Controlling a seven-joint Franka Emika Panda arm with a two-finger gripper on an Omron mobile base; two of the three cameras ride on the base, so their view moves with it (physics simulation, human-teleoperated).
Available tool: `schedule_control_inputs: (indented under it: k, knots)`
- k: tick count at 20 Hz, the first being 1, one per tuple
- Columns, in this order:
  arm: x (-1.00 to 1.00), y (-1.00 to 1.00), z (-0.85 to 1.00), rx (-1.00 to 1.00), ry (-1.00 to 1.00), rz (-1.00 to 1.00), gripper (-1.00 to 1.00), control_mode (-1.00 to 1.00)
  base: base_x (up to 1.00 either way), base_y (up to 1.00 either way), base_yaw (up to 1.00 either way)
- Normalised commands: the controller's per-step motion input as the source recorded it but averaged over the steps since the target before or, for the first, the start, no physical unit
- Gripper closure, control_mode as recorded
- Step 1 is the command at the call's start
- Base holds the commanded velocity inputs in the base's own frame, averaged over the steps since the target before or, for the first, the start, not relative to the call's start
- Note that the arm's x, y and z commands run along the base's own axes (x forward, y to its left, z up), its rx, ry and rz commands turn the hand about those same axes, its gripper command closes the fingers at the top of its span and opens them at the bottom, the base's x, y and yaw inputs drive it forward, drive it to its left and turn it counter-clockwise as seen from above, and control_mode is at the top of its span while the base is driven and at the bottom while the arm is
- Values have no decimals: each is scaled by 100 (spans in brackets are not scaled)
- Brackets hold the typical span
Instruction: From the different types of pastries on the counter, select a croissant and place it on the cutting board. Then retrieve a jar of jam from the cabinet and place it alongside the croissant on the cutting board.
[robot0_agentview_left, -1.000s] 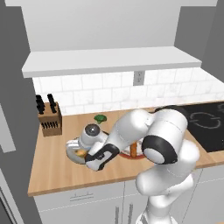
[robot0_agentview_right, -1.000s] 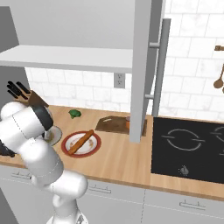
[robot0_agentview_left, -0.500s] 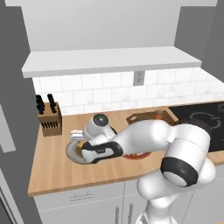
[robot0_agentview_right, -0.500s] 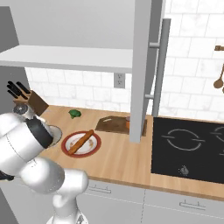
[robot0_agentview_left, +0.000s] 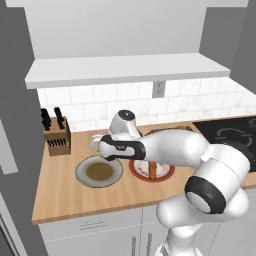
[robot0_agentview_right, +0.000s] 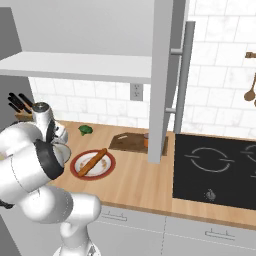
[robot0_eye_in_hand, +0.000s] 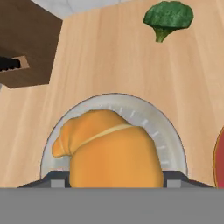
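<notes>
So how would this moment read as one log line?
stage: croissant pickup | gripper: closed on croissant, above grey plate | cutting board: no croissant yet

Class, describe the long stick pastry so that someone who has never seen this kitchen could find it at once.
Start at the black cooktop and follow the wooden counter leftward, past the dark cutting board, to the red-rimmed plate. The stick pastry lies diagonally across it: long, thin, orange-brown, unlike the plump golden croissant over the neighbouring grey plate.

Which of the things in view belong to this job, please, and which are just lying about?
Job: croissant, held between the gripper's fingers; stick pastry; cutting board; counter.
Lying about: broccoli, knife block, grey plate, red plate, hob.
</notes>
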Motion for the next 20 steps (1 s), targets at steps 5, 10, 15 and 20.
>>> schedule_control_inputs:
  k: [5,10,15,20]
  knots:
    - [81,-68,30,-25,26,7,100,-100,0,0,0]
    - [21,-33,9,-9,5,4,100,-100,0,0,0]
    - [19,-83,0,-1,-1,10,100,-100,0,0,0]
    - [6,-100,0,1,-2,19,100,-100,0,0,0]
